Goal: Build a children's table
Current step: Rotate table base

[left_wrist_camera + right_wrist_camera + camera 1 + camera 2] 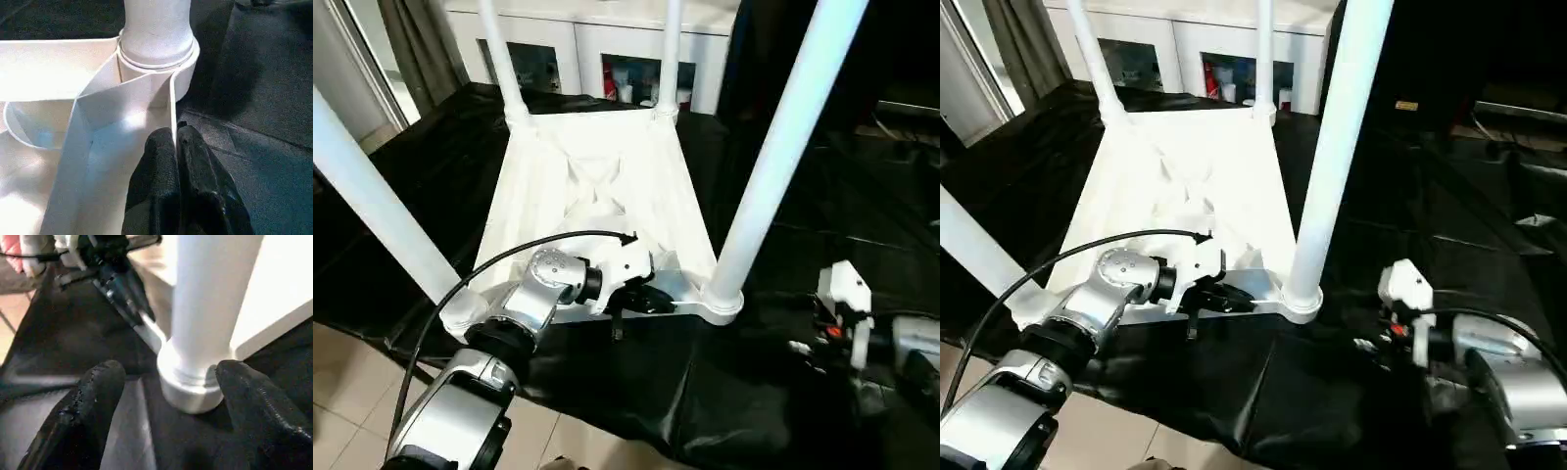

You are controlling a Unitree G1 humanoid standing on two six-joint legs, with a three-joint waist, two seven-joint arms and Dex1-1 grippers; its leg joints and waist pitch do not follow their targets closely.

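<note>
Four tapered white tube legs (773,157) stood in the upturned white plastic tabletop (597,186), whose rim the left gripper (176,142) pinched, seemingly steadying it, while the right gripper (166,382) hung spread short of one leg's base.

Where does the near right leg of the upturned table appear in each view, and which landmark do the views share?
Left eye view: near right leg, right of centre.
Right eye view: centre.
Left wrist view: top centre.
Right wrist view: upper centre.
Shared landmark: its round corner socket.

The upturned table (597,186) is being viewed downward from the head; its near corner socket (190,391) is being shared closely by both wrist cameras.
</note>
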